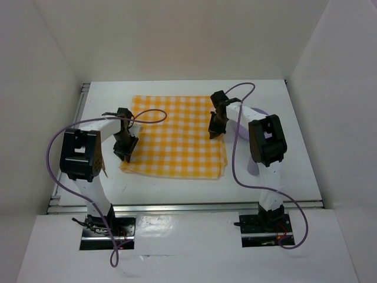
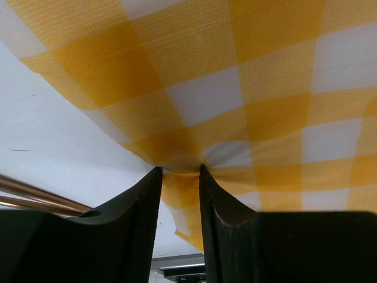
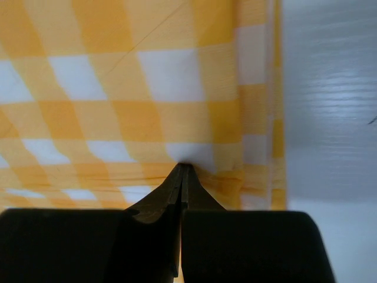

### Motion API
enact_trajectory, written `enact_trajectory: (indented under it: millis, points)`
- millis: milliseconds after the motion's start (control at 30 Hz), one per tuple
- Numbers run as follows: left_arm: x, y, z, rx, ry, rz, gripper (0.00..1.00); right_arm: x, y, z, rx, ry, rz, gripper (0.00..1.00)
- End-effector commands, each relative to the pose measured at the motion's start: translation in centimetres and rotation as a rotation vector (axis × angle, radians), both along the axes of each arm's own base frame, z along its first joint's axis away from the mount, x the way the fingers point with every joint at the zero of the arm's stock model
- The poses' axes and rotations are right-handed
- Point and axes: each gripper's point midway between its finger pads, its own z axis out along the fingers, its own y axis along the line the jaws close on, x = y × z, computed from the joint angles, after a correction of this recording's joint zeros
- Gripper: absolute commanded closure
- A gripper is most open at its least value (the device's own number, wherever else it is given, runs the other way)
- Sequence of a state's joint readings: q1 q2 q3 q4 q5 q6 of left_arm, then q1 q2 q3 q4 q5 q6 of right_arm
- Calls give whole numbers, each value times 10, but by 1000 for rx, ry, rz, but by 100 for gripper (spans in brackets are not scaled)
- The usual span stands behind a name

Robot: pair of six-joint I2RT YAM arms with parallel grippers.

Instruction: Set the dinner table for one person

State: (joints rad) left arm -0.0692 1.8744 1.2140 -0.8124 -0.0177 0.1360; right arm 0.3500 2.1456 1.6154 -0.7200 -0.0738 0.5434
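The white dinner table (image 1: 177,190) carries a yellow-and-white checked cloth (image 1: 177,135) spread in its middle. My left gripper (image 1: 125,154) is at the cloth's near left corner. In the left wrist view the gripper (image 2: 179,171) has a bunched fold of the cloth (image 2: 235,88) between its fingers, lying loose. My right gripper (image 1: 217,133) is on the cloth's right edge. In the right wrist view it (image 3: 184,166) is shut tight, pinching the cloth (image 3: 118,88), with creases spreading from its tips. The cloth's near edge is fairly straight.
A pale lilac object (image 1: 252,168) lies on the table partly hidden under my right arm. White walls enclose the table and silver rails (image 1: 188,206) run along its edges. Bare tabletop shows beside the cloth (image 3: 330,88) and left of it (image 2: 47,130).
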Motion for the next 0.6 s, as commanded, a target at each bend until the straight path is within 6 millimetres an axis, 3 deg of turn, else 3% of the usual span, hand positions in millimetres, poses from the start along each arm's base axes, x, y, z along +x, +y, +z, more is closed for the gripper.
enact_trajectory:
  millis: [0, 267, 367, 433, 567]
  points:
    - [-11, -12, 2, -64, 8, -41, 62, 23, -13, 1, 2, -46, -51, 100]
    - [-40, -27, 5, -150, 61, -72, 60, 8, -21, 8, -17, -44, -57, 100]
    - [-48, -30, 6, -140, 63, -101, 53, -6, -23, 10, -5, -45, -53, 100]
    - [-52, -28, 8, -131, 62, -101, 43, -18, -27, 7, -8, -27, -62, 100]
    - [-35, -13, 21, -39, -31, -80, 30, -27, -35, 18, -28, -52, -71, 100]
